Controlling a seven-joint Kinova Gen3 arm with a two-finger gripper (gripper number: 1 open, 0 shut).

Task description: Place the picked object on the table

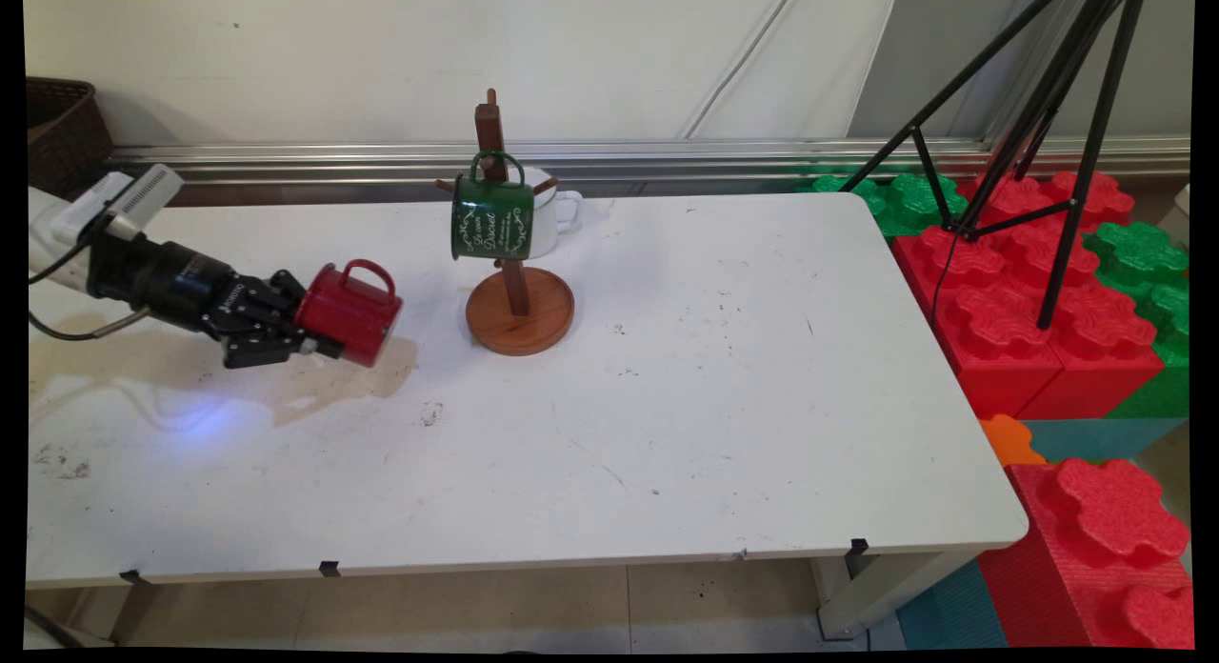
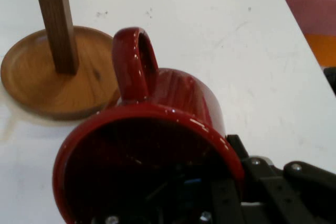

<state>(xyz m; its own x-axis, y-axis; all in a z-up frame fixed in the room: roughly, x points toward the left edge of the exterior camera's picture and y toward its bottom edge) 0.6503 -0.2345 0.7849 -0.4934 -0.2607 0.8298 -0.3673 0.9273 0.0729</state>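
Observation:
My gripper (image 1: 314, 334) is shut on a red mug (image 1: 350, 312), pinching its rim, and holds it on its side just above the table's left part. The mug's handle (image 1: 369, 274) points up and its bottom faces right, toward a wooden mug tree (image 1: 514, 282). In the hand view the red mug (image 2: 173, 103) fills the lower frame, its mouth toward the camera, with one finger inside the rim. A green mug (image 1: 492, 217) hangs on the tree's front peg. A white mug (image 1: 554, 215) sits behind it, partly hidden.
The tree's round wooden base (image 2: 47, 77) lies a short way right of the held mug. Red and green foam blocks (image 1: 1038, 282) and a black tripod (image 1: 1038, 130) stand past the white table's right edge (image 1: 952, 377). A dark basket (image 1: 62, 130) sits at far left.

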